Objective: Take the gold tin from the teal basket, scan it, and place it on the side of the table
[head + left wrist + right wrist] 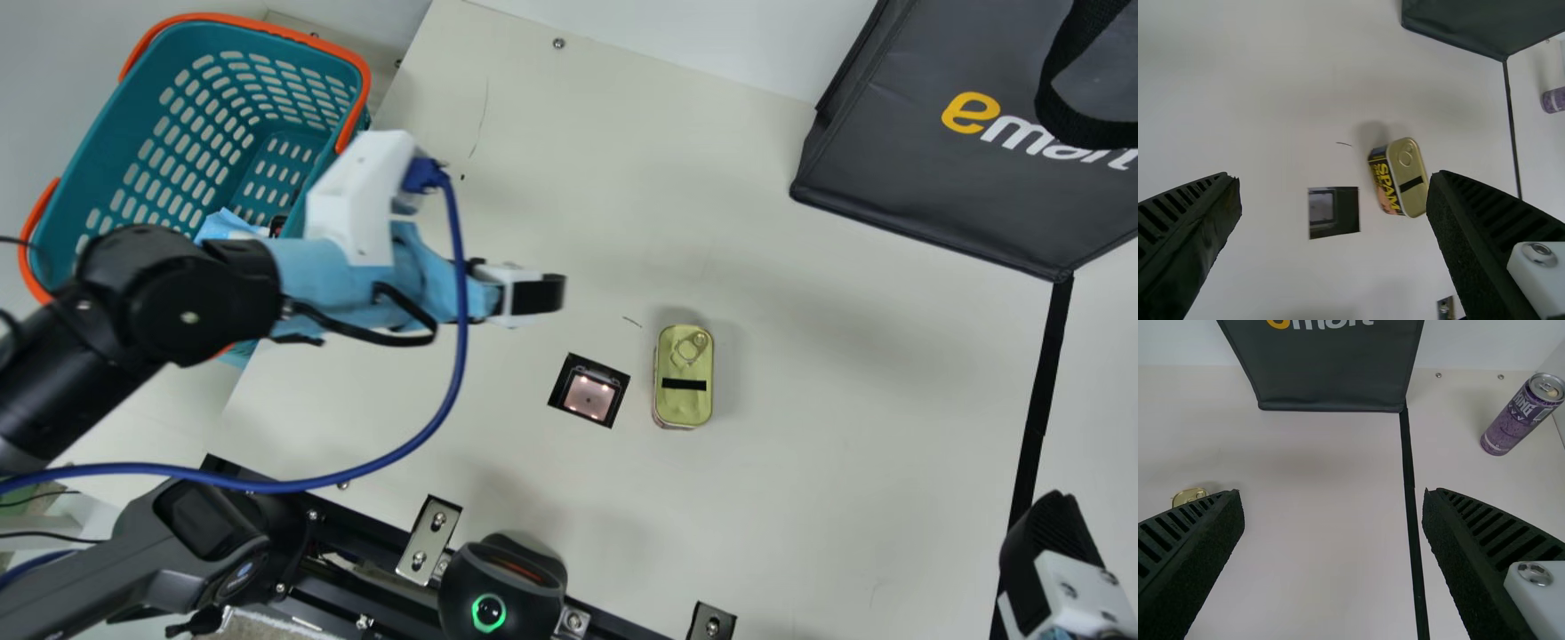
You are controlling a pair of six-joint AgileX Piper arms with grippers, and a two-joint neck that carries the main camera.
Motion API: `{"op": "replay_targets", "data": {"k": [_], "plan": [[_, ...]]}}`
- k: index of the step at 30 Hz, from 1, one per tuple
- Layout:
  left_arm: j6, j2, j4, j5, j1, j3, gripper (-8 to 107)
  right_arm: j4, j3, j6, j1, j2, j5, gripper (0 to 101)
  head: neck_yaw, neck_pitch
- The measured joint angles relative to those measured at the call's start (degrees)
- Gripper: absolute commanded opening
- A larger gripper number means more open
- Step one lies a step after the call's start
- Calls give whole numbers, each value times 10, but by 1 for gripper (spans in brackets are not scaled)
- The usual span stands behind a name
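Broad cream table [800, 373] under everything. At far right, a big dark bag [889, 169]; at far left, a teal basket [116, 142] beside the table's edge. Over the left half, the left gripper [1335, 175], spread wide with nothing held; at near right, the right gripper [1332, 491], likewise wide apart and without a hold. At the near edge, a black scanner [489, 609] with a green ring light. At right, beyond the dark strip [1036, 427], a purple can [1521, 417]. Near mid-table, just right of the square scan window [589, 391], the gold tin [683, 373], flat on its base, lid up, already out of the basket.

Cannot tell whether scanned. If so, probably time for the right gripper to fetch and carry to the right side. Come straight down, set the pads across the narrow width, low on the walls, clear of the pull ring; close evenly and lift level. Watch for a skewed grip, likely to spin so smooth a tin.

Back the left gripper away leftward first, with its blue cable [458, 356] well out of the path. Cross the strip on the near side of the bag's corner. Set down short of the can, well in from the edges.
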Motion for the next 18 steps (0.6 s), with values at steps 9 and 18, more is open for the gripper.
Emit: {"op": "replay_targets", "data": {"k": [9, 18], "plan": [[161, -30, 26, 106, 153, -46, 90, 0, 0, 0, 0, 0, 0, 95, 0, 0], [230, -49, 48, 146, 238, -78, 90, 0, 0, 0, 0, 0, 0, 95, 0, 0]]}}
